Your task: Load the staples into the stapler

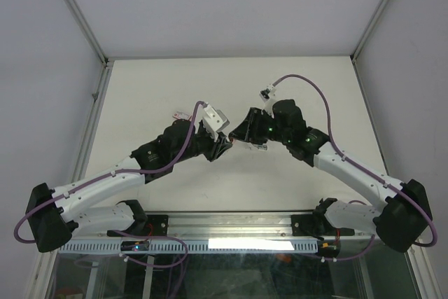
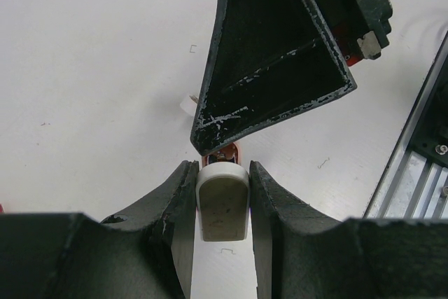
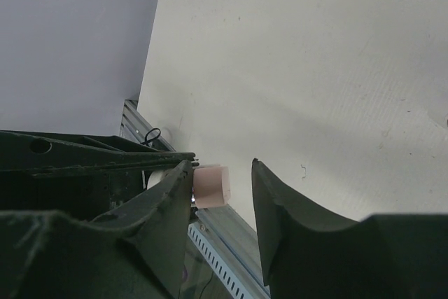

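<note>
Tight between the left end effector (image 2: 222,167) fingers: the stapler (image 2: 222,204).

The stapler (image 2: 222,204) shows a smooth, matt end of off-white plastic. In the right wrist view its pink part (image 3: 210,185) looks like the same smooth, matt plastic. The jaws of both arms are matt black plastic, scuffed, with whitish scratches along their edges. The table (image 2: 91,89) is white and matt, faintly specked. The rail (image 2: 420,173) at its near edge is ribbed, silvery metal with a dull sheen.
</note>
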Controlling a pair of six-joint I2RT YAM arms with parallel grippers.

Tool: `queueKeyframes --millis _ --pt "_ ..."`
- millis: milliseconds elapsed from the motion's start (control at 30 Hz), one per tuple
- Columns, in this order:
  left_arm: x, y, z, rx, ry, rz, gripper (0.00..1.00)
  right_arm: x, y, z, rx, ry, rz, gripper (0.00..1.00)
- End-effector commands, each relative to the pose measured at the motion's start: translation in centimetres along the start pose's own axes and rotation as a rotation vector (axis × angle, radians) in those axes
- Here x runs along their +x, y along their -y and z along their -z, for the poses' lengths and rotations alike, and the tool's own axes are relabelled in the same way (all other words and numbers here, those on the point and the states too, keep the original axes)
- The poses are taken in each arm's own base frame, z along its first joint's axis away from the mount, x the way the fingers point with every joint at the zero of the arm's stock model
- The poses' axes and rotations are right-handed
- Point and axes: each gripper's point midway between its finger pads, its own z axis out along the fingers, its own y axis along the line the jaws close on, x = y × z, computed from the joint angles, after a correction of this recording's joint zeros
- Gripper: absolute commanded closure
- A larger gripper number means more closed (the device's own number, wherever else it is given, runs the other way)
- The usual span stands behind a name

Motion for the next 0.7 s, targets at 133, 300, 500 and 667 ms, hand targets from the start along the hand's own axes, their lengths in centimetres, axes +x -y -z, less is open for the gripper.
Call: queueKeyframes --millis 133,300,500,667 --pt "-3.3 -0.1 0.8 -0.011 0.108 -0.005 1.0 -0.1 -2.5 0.0 -0.117 -0.004 -0.022 0.62" --pt "-3.4 -0.2 0.8 -0.018 0.11 -0.005 1.0 -0.3 -3.2 0.2 -0.147 -0.002 -0.021 0.85" --pt "-3.6 -0.2 1.2 -0.02 0.122 -0.014 1.0 -2.1 -1.9 1.3 -0.099 0.066 -0.006 1.0" --pt "-3.6 -0.2 1.4 -0.019 0.125 -0.027 1.0 -3.9 0.3 2.6 -0.026 0.123 0.023 1.0"
